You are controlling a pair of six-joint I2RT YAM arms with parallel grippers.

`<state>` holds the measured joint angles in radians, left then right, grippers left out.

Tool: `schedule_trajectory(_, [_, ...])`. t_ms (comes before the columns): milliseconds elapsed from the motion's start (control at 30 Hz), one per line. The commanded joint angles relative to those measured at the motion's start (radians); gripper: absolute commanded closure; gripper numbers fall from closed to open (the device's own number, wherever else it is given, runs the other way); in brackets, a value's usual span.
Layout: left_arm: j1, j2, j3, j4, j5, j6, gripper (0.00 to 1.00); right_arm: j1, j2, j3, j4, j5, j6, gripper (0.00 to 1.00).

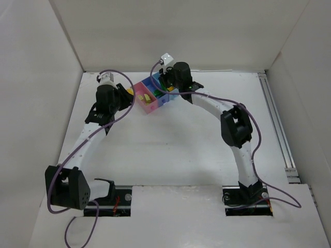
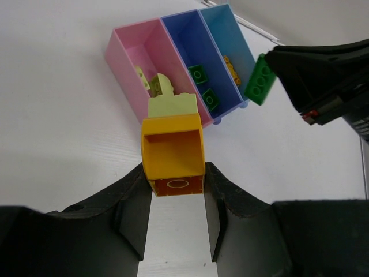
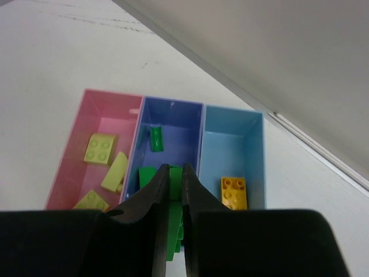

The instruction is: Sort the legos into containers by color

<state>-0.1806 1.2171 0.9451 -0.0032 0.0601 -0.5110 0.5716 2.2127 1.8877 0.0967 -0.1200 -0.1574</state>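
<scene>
White table (image 1: 170,155), right arm (image 1: 235,129) bent over bins (image 3: 230,138)

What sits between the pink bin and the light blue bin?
The purple-blue bin, joined to both, with dark green bricks inside; the right wrist view shows it plainly.

The containers (image 3: 173,102) sit on the desk (image 3: 46,57), below the right end effector (image 3: 175,173) and ahead of the left end effector (image 2: 176,176); legos (image 3: 100,148) lie inside each.
</scene>
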Motion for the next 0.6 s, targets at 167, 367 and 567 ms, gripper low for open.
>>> schedule_trajectory(167, [0.009,0.056,0.121,0.078,0.081,0.066,0.98,0.001,0.156,0.163,0.201,-0.096,0.077,0.91])
schedule_trajectory(367, [0.009,0.067,0.092,0.118,0.167,0.066,0.98,0.001,0.134,0.14,0.201,-0.118,0.087,0.46])
schedule_trajectory(567, [0.009,0.048,0.08,0.169,0.294,0.066,0.98,-0.009,0.013,0.039,0.201,-0.19,0.087,0.39])
